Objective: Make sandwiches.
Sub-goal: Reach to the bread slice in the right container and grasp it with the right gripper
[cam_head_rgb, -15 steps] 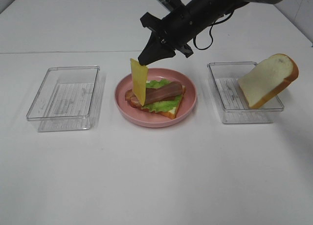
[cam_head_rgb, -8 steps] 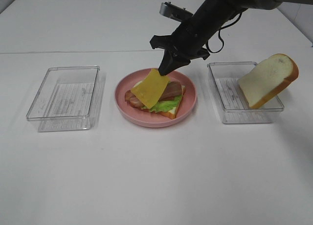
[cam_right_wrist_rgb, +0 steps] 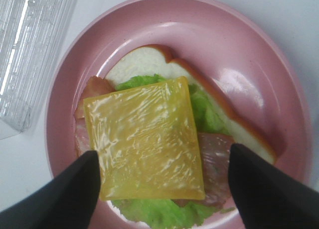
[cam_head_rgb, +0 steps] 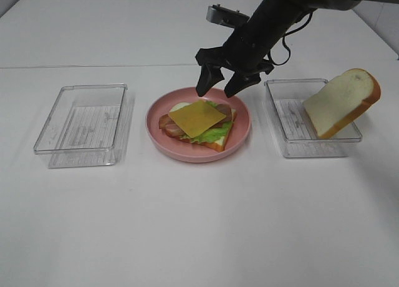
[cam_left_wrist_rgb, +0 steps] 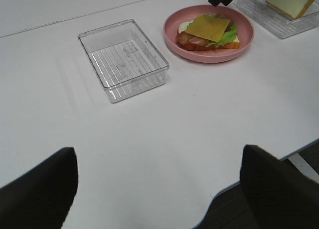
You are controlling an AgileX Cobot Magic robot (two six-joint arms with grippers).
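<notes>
The yellow cheese slice lies flat on top of the stack in the middle of the round pink plate, turned so that its corners, not its edges, face the table's sides in the high view; it is close to square, so no long axis can be told. From the right wrist camera the cheese slice looks glossy and slightly wrinkled, with rounded corners. Under it a ruffled green lettuce leaf sticks out toward the front and right, and reddish-brown bacon strips show at the left edge and at the right, their middles hidden by the cheese. The lowest layer is a white bread slice with an orange-brown crust, mostly covered. The right gripper hangs just above the far rim of the plate with its fingers spread apart and nothing between them. A second bread slice leans tilted against the far right wall of the right clear tray. The left clear tray sits well apart to the left of the plate. The left gripper shows only as two dark fingers, cut off by the picture's edge, spread wide over the table's near edge, holding nothing.
</notes>
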